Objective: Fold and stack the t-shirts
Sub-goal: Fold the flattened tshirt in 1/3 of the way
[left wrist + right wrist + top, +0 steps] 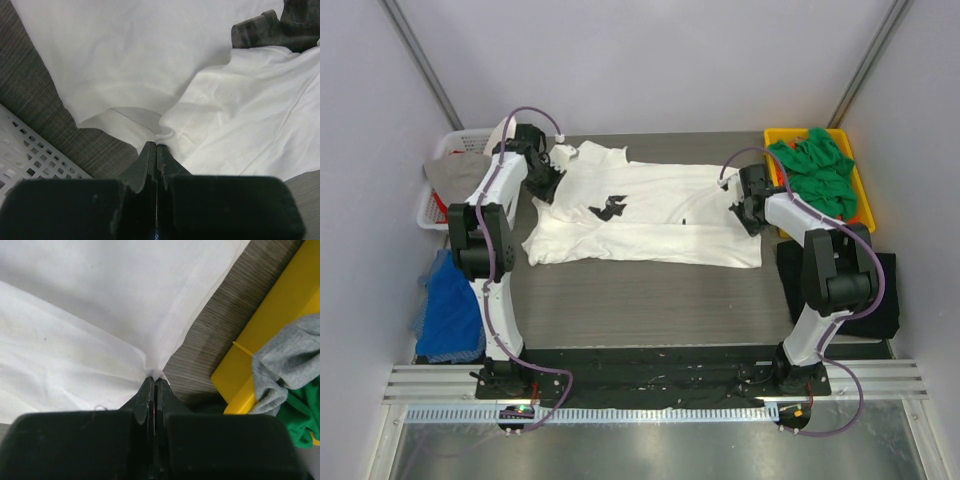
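From above, the white short-sleeved cloth t-shirt [650, 215] with its small black print [610, 207] lies spread across the far half of the dark grey wood-grain table [650, 300], collar toward my left. My left gripper [548, 185] sits at the collar end and my right gripper [742, 205] at the hem end. Only my wrist cameras show the grips. On the left, my jaws are pressed together on a bunched fold of the white shirt. On the right, my jaws are closed on a pinch of the hem edge, and cloth fans away from that point. The right wrist view also shows a grey cloth [285, 365] beside the bright green cloth shirts [300, 415] in the yellow plastic bin [240, 375]. From above I see green and some orange-red there. The left wrist view shows the white perforated plastic basket [20, 145] close beside my fingers. Overhead, that basket holds a grey-brown cloth [460, 175]. The bin stands just beside my right gripper, so both rear corners are tight. The near half of the table is bare wood between my arms. A blue cloth [450, 305] lies on the left side of the table, and a black folded cloth [885, 290] lies on the right side.
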### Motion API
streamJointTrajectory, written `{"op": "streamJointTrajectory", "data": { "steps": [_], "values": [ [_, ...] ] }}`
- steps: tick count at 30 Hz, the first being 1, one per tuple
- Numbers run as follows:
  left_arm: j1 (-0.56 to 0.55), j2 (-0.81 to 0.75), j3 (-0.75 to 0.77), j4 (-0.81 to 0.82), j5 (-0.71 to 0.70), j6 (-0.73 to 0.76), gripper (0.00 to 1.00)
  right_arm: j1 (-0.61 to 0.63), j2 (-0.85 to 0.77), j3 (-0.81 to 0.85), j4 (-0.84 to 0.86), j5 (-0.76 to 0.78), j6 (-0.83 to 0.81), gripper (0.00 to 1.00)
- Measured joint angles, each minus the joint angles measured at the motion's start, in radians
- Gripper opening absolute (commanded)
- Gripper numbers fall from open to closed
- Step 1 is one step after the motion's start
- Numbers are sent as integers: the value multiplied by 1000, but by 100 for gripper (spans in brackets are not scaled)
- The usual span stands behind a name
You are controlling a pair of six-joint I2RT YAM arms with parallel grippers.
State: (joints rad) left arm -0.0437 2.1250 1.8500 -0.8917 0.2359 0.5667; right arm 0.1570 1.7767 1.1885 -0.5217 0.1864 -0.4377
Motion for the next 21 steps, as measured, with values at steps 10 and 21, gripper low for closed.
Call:
{"op": "streamJointTrajectory", "data": {
  "steps": [10, 21],
  "values": [
    [0, 0, 0, -2, -27, 18, 0, -2, -18, 1, 13, 32, -9, 1],
    [0, 2, 3, 2, -69, 17, 20, -15, 41, 4, 37, 48, -17, 13]
  ]
}}
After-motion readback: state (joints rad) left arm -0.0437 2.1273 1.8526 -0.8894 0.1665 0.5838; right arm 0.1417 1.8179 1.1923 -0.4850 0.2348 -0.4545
